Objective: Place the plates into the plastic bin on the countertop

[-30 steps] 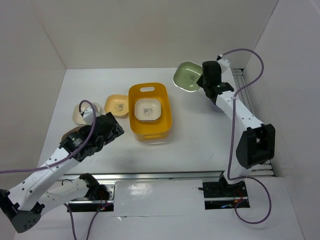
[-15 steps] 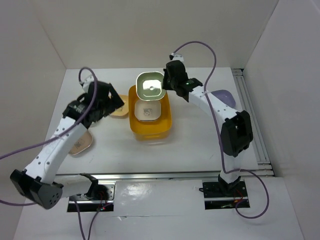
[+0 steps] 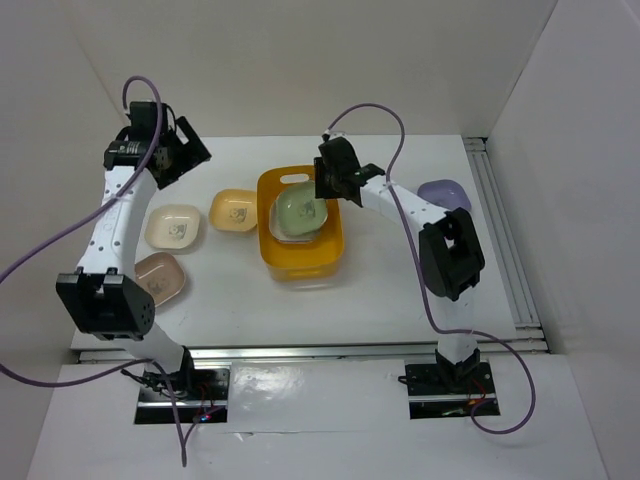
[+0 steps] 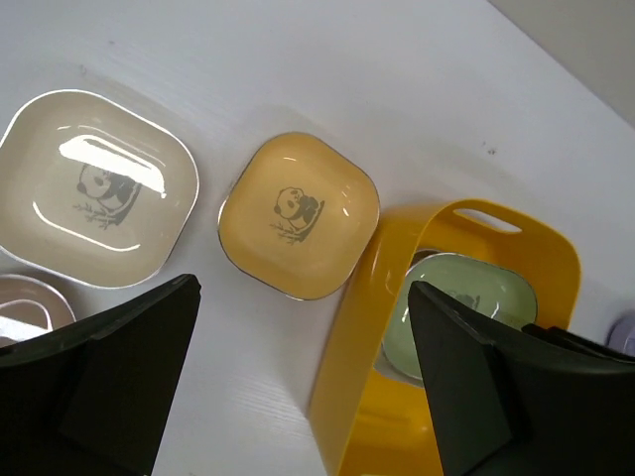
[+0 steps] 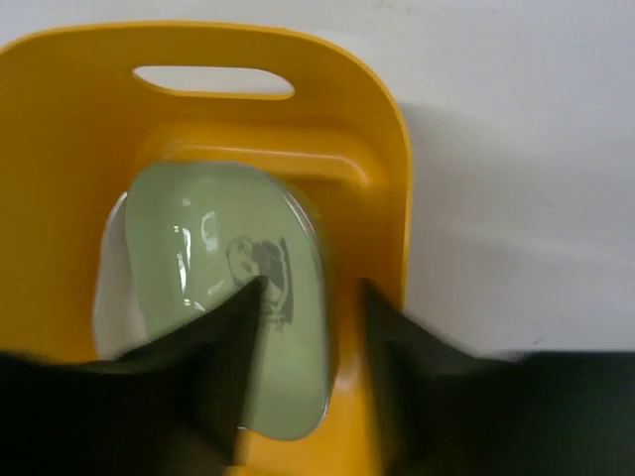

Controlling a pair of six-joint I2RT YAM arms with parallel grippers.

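The right gripper hangs inside the plastic bin. Its blurred fingers are parted astride the right rim of the green plate, and a strip of orange wall shows between the rim and one finger. The green plate leans in the bin over a white plate and carries a small panda print. The left gripper is spread wide and holds nothing, high over the far left of the countertop.

Below it, the yellow plate sits just beside the bin and the cream plate lies left of that, each with a panda. The tan plate is nearer the arm bases, and the lavender plate lies right of the bin.

Half a second ago the green plate was held over the bin's far rim; now it is down inside. The left arm has swung back from the yellow plate, uncovering the cream plate.
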